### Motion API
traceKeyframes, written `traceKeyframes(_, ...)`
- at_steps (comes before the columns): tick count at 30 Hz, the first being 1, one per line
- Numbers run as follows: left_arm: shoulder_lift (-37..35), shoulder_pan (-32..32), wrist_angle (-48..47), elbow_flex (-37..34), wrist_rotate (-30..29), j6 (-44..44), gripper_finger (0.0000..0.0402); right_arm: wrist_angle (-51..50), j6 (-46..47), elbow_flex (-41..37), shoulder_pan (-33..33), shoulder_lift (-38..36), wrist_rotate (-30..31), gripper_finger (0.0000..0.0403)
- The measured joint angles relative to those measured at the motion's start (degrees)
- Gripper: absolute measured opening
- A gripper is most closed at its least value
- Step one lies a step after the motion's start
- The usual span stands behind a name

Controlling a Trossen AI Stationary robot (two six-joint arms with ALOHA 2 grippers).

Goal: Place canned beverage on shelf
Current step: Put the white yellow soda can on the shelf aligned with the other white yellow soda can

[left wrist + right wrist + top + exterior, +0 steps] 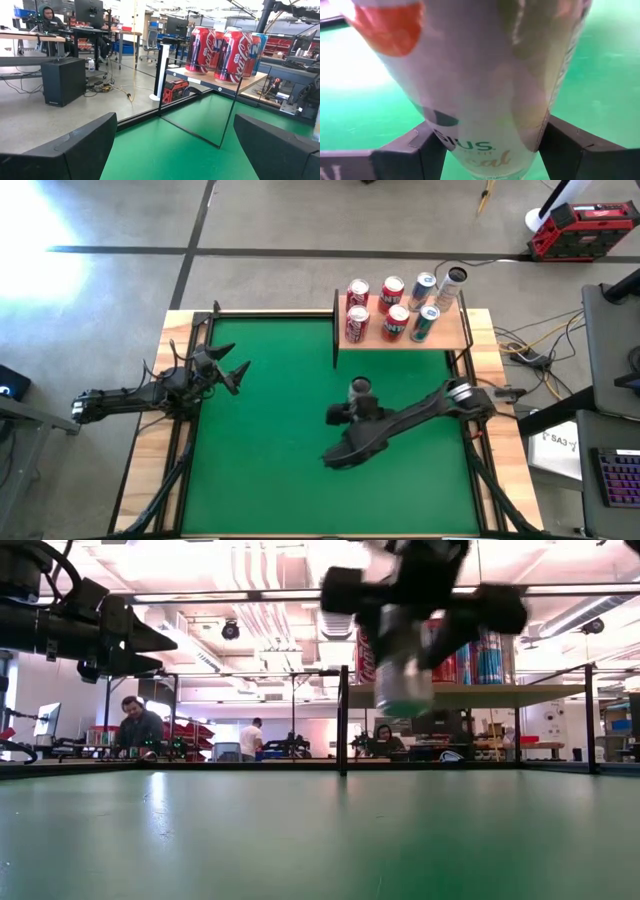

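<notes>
The left gripper (238, 374) is held spread apart and empty over the table's left side. A can (360, 389) is gripped between the fingers of the right gripper (358, 402), raised above the green table (270, 450) just before the shelf (400, 340), where seven cans (357, 323) are lined up.

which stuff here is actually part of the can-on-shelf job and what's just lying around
Part of the job:
- white can, held off the table in the right gripper
- shelf
- red cola cans and blue-green cans already on it

Just around:
- left gripper, open, waiting at table's left
- red toolbox on floor
</notes>
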Motion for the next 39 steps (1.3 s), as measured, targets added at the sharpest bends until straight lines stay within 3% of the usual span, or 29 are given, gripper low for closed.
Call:
traceKeyframes(12, 0.1, 0.02, -0.08, 0.0, 0.01, 0.0, 0.0386, -0.33, -0.62, -23.33, 0.26, -26.79, -5.1, 0.024)
traceKeyframes(19, 0.1, 0.02, -0.14, 0.0, 0.0, 0.0, 0.0386, -0.24, -8.51, -30.83, 0.25, -39.05, -5.3, 0.0281)
traceKeyframes(33, 0.1, 0.0, -0.17, 0.0, 0.0, 0.0, 0.0386, -0.2, -9.37, -45.39, -1.6, -57.09, -4.63, 0.0286)
traceKeyframes(39, 0.1, 0.01, -0.19, 0.0, 0.0, 0.0, 0.0386, -0.22, -11.34, -47.88, -1.78, -60.17, -5.22, 0.0286)
